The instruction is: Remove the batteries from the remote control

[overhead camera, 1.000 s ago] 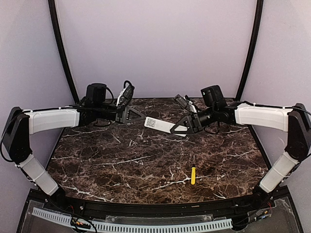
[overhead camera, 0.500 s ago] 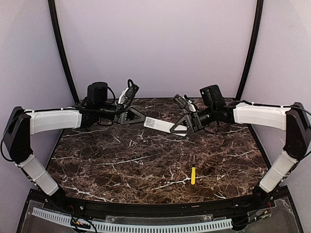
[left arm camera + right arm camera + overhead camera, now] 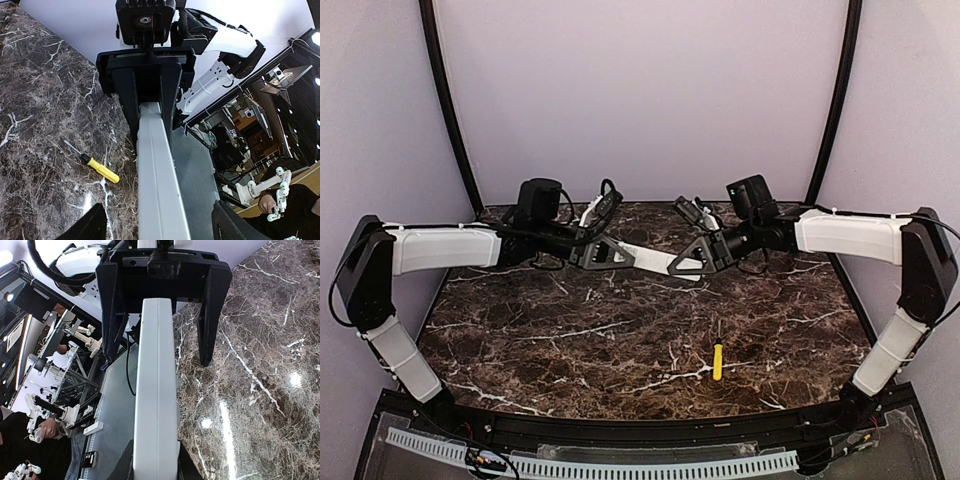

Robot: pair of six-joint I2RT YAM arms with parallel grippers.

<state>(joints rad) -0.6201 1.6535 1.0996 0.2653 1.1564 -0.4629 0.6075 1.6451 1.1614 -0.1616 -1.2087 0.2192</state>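
The white remote control [image 3: 652,256] hangs above the back of the table, held level between the two arms. My right gripper [image 3: 692,264] is shut on its right end; in the right wrist view the remote [image 3: 156,390] sits tight between my fingers [image 3: 121,467]. My left gripper [image 3: 618,257] is open, with its jaws on either side of the remote's left end and not touching it. In the left wrist view the remote [image 3: 160,175] runs between the wide-apart fingertips [image 3: 85,225]. The batteries are hidden.
A yellow-handled screwdriver [image 3: 717,361] lies on the dark marble table [image 3: 570,340] at the front right; it also shows in the left wrist view [image 3: 100,169]. Black frame posts stand at the back corners.
My left gripper has moved right, and its open jaws now stand around the remote's left end. My right gripper still holds the remote, in the same place.
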